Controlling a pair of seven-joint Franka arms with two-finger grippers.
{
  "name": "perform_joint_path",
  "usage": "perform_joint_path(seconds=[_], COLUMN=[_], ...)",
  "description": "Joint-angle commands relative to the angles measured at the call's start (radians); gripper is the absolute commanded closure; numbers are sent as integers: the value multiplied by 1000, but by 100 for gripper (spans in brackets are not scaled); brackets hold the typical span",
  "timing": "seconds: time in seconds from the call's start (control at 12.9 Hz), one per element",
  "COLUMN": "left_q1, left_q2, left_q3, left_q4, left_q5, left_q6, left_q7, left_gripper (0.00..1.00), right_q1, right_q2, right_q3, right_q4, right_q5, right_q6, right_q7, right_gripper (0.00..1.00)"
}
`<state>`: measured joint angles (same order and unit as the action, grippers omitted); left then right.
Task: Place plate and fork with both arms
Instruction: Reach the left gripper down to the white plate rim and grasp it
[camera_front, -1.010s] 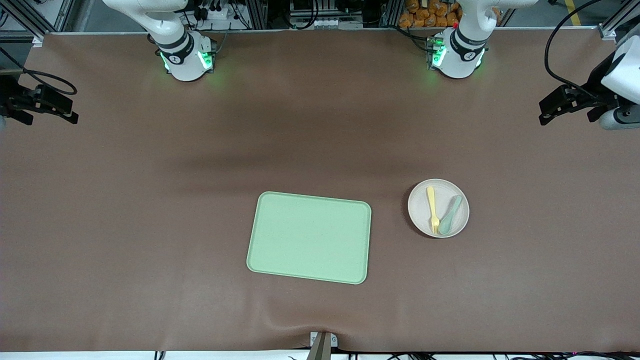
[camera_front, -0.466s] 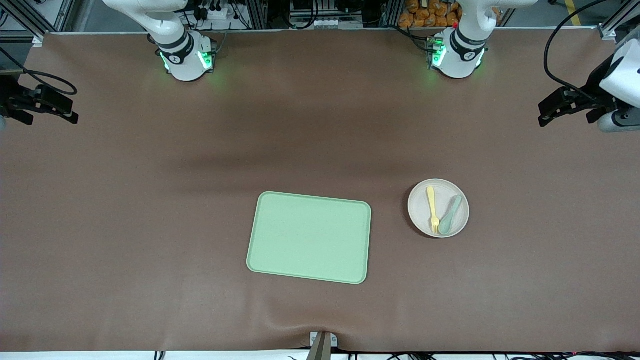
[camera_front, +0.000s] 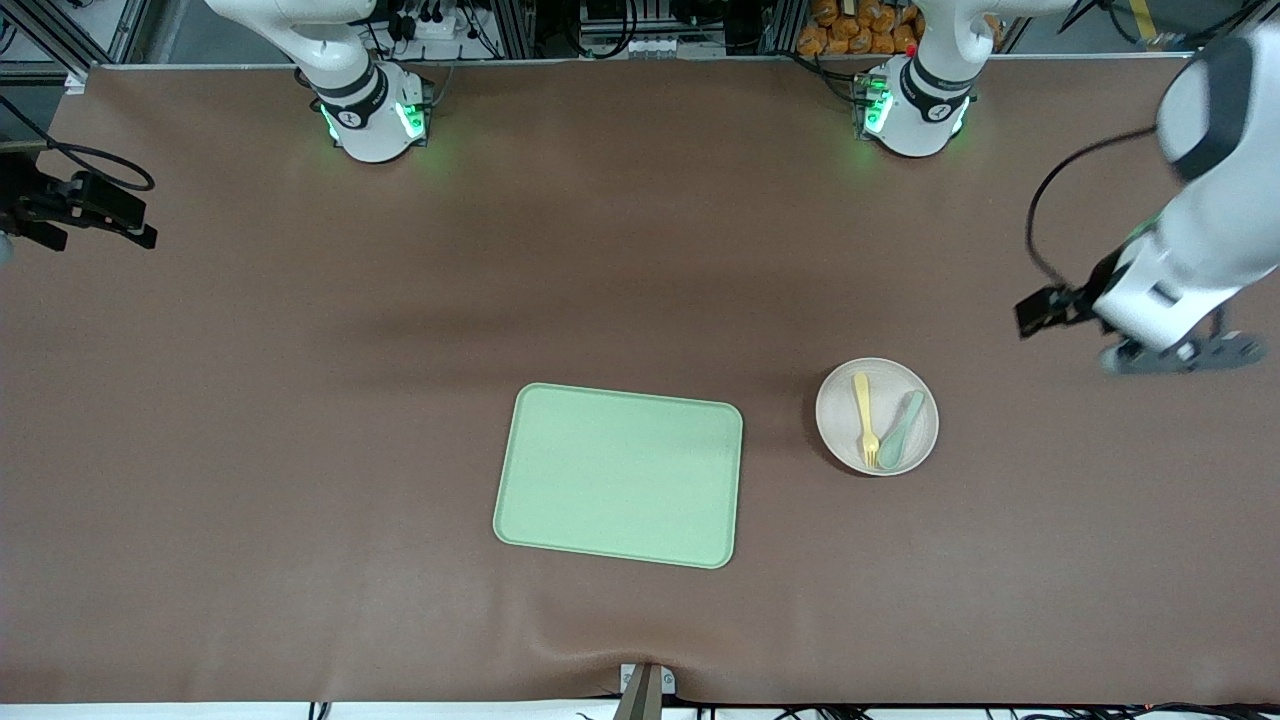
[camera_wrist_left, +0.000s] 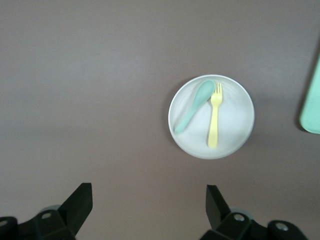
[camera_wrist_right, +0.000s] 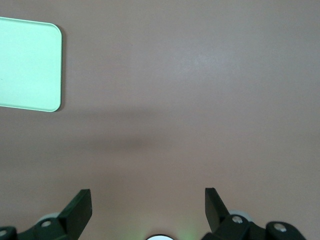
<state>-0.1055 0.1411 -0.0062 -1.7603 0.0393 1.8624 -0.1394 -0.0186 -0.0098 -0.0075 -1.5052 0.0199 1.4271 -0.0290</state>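
Note:
The round pale plate (camera_front: 838, 432) lies on the table beside the green tray, toward the left arm's end. The yellow fork (camera_front: 864, 405) and a grey-green spoon (camera_front: 900, 430) lie on it. The left wrist view shows the plate (camera_wrist_left: 235, 127), the fork (camera_wrist_left: 214, 122) and the spoon (camera_wrist_left: 194, 106). My left gripper (camera_front: 1185, 358) (camera_wrist_left: 147, 202) is open and empty over bare table, apart from the plate toward the left arm's end. My right gripper (camera_wrist_right: 147, 202) is open and empty over bare table; its hand (camera_front: 75, 205) waits at the right arm's end of the table.
The rectangular light-green tray (camera_front: 620, 475) lies near the table's middle, close to the front edge; two corners show in the right wrist view (camera_wrist_right: 30, 62) and an edge in the left wrist view (camera_wrist_left: 312, 107). The arm bases (camera_front: 375, 115) (camera_front: 915, 110) stand along the back edge.
The left arm has swung in from the table's end toward the plate, its gripper now lower in the front view. The right arm, plate, fork and tray have not moved.

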Motion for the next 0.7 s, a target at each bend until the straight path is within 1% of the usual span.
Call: perform_joint_path(seconds=[0.0, 0.08, 0.16, 0.31, 0.39, 0.47, 0.62], left_q1=[-5, 0, 1, 44, 38, 38, 46], left_q2=[78, 112, 162, 253, 285, 311, 354], left_q3=[-3, -3, -3, -8, -8, -8, -15], left_q4=[-140, -169, -176, -173, -173, -173, -171], left_q5=[10, 10, 8, 8, 7, 4, -7], left_q6=[247, 329, 375, 473, 521, 553, 590], left_q7=[12, 14, 24, 26, 26, 24, 24], left_gripper=[0, 0, 0, 0, 0, 0, 4], right_q1=[-1, -1, 0, 0, 0, 0, -1], right_q2=[-2, -2, -1, 2, 2, 4, 5], right_q3=[0, 0, 0, 0, 0, 0, 0], right_q4=[-1, -1, -1, -1, -1, -1, -1], right_q5=[-9, -9, -9, -6, -6, -6, -6], right_q6=[1, 1, 3, 4, 4, 4, 4], right_q7=[-11, -11, -9, -11, -11, -11, -11], right_gripper=[0, 0, 0, 0, 0, 0, 0])
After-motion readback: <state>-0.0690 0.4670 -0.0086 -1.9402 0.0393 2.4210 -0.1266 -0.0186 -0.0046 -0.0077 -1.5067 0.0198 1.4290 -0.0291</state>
